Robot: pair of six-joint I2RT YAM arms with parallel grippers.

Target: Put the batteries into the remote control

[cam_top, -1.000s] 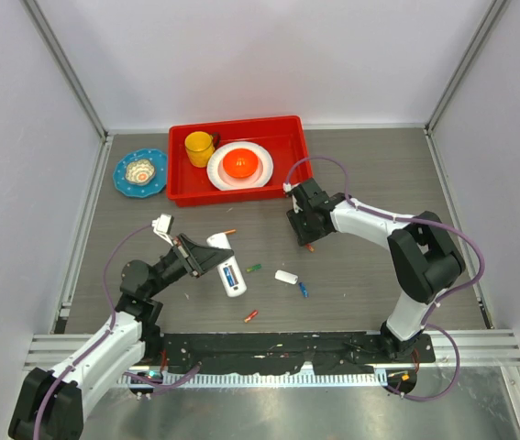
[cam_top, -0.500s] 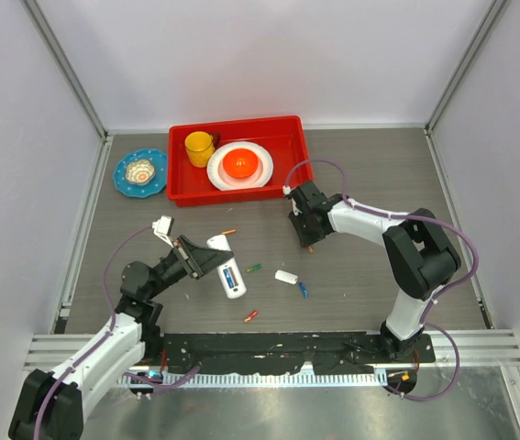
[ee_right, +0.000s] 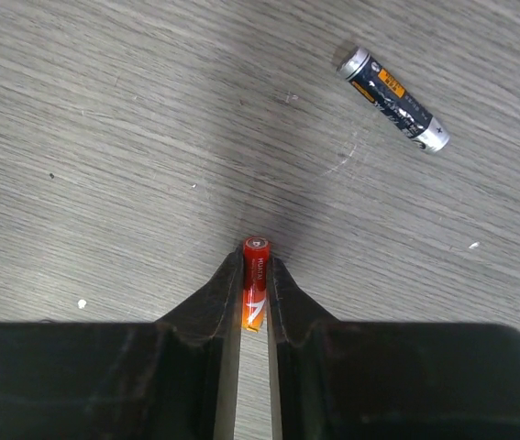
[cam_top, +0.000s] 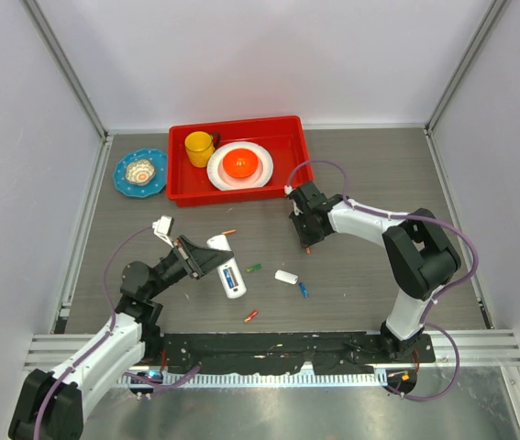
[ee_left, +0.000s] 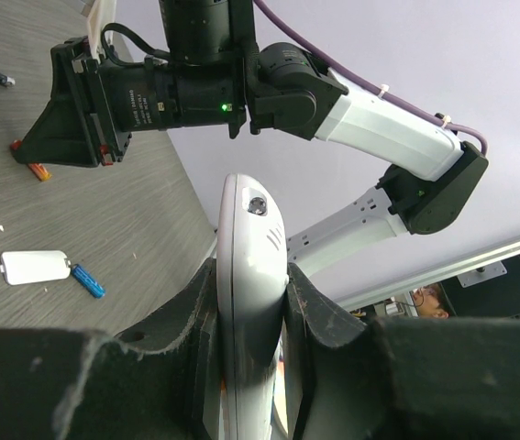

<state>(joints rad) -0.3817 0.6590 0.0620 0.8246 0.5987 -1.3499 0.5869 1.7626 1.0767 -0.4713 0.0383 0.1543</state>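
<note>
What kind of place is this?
Probably a robotics lab test cell: plain white wall panels and aluminium frame posts enclose a grey wood-grain table, with two robot arms bolted at its edge.

**Three eyes on one bench**

My top camera sits high behind me, looking down on the whole bench (cam_top: pixel 370 183). My left wrist camera looks low across it, past the remote control (ee_left: pixel 250 302), toward my right end effector (ee_left: pixel 49 156). My right wrist camera peers down from very near. Both wrist views catch the orange battery (ee_right: pixel 255 293).

Apparently orange-red battery (ee_right: pixel 255 275); white remote (ee_left: pixel 250 302)
</note>
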